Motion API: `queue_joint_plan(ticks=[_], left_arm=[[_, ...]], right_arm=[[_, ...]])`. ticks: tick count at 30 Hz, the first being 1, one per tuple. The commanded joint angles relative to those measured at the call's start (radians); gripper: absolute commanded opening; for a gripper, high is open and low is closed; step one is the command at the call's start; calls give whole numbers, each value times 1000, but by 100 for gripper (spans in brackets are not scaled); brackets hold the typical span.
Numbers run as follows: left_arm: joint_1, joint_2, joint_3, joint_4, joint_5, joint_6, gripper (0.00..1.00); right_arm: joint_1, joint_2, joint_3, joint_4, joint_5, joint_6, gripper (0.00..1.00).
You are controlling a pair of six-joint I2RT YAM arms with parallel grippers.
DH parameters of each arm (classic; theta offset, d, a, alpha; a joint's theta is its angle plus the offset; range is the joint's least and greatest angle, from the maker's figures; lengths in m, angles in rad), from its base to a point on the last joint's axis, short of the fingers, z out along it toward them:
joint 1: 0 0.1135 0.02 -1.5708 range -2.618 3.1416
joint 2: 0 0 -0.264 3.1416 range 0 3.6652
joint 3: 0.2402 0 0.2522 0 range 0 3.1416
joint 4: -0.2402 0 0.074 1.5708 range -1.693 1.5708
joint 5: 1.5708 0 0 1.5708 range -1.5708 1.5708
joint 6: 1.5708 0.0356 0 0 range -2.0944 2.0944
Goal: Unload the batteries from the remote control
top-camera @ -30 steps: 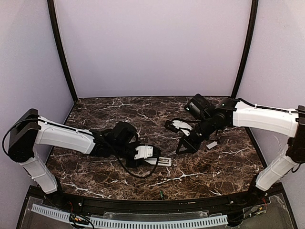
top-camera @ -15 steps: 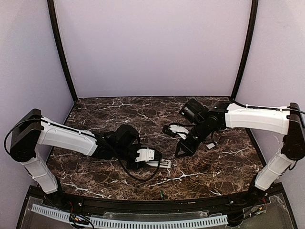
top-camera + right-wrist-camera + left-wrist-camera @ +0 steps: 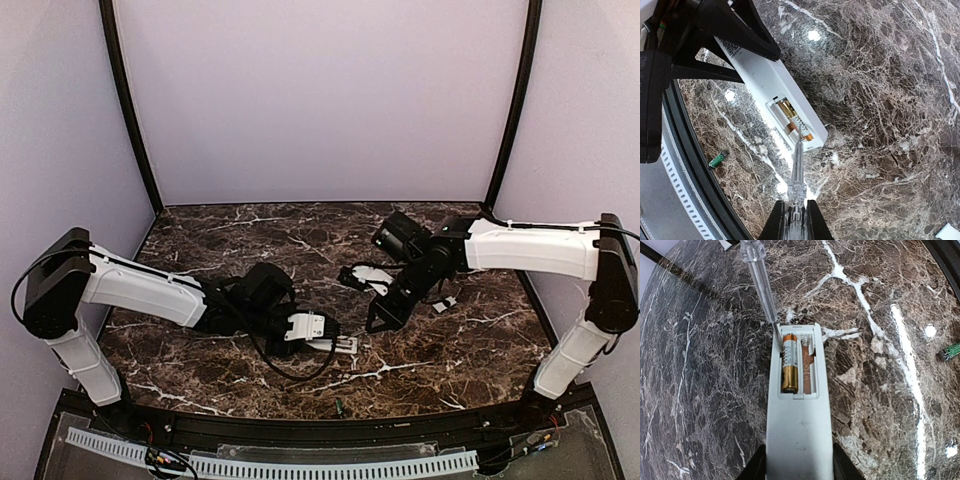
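The white remote control (image 3: pixel 799 440) lies back side up on the marble, and my left gripper (image 3: pixel 799 466) is shut on its near end. Its battery bay is uncovered. One gold battery (image 3: pixel 789 365) sits in the left slot; the right slot shows bare copper contacts. My right gripper (image 3: pixel 796 220) is shut on a clear-handled pry tool (image 3: pixel 797 170). The tool's metal tip (image 3: pixel 777 334) is just above the far end of the bay, near the battery's end. In the top view the remote control (image 3: pixel 340 343) lies between the left gripper (image 3: pixel 322 333) and the right gripper (image 3: pixel 383 316).
A small green cylinder (image 3: pixel 716 160) lies near the table's front edge, also visible as the green cylinder (image 3: pixel 950 351) right of the remote. A small white flat cover piece (image 3: pixel 445 302) rests under the right arm. Purple walls and black posts enclose the table.
The right arm has moved down, bringing the tool's tip to just above the end of the remote. The left gripper with the remote has moved slightly down.
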Motion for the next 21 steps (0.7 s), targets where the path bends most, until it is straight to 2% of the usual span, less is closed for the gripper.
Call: queue_joint_plan(ticks=[1, 21], left_arm=[[-7, 7, 13, -31, 3, -1, 0], [-10, 13, 19, -34, 1, -9, 1]], right_arm=[[9, 7, 5, 38, 16, -3, 0], [11, 43, -4, 69, -11, 13, 0]])
